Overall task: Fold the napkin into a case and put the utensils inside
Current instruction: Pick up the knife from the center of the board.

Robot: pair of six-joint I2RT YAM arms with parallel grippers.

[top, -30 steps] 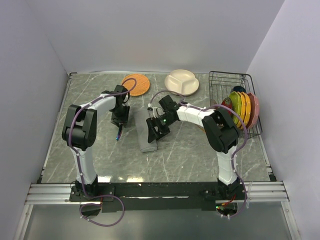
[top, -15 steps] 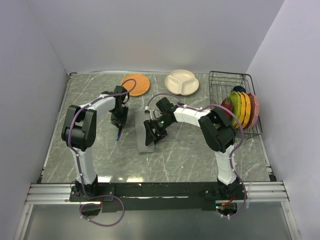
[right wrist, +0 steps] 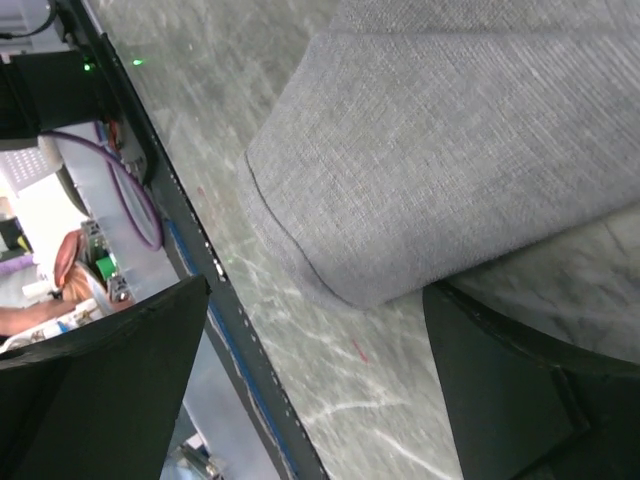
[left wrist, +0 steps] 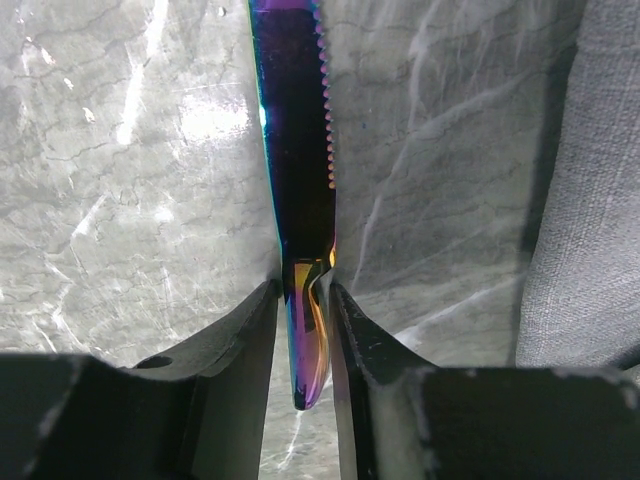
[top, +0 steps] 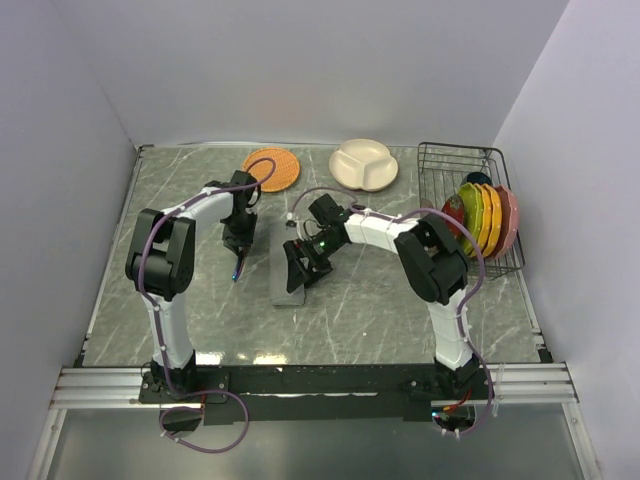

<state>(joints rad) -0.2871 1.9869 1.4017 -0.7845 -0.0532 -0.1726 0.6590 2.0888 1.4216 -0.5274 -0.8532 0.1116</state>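
The grey napkin point(top: 286, 288) lies folded into a narrow oblong case in the middle of the table. Its edge shows in the left wrist view point(left wrist: 585, 200), and its rounded near end in the right wrist view point(right wrist: 450, 130). My right gripper point(top: 295, 268) hovers over that end, its jaws point(right wrist: 315, 330) wide open on either side and holding nothing. My left gripper point(top: 238, 250) is left of the cloth, closing point(left wrist: 303, 290) on the iridescent purple knife point(left wrist: 295, 150). The serrated blade point(top: 236, 268) points away over the marble.
An orange woven mat point(top: 272, 168) and a cream divided plate point(top: 364, 163) sit at the back. A black wire rack point(top: 455, 160) at the right holds several coloured plates point(top: 485, 218). Walls enclose the table on three sides.
My right gripper slid left and nearer along the cloth and opened wider. The cloth's near end shifted left with it. The left jaws narrowed around the knife.
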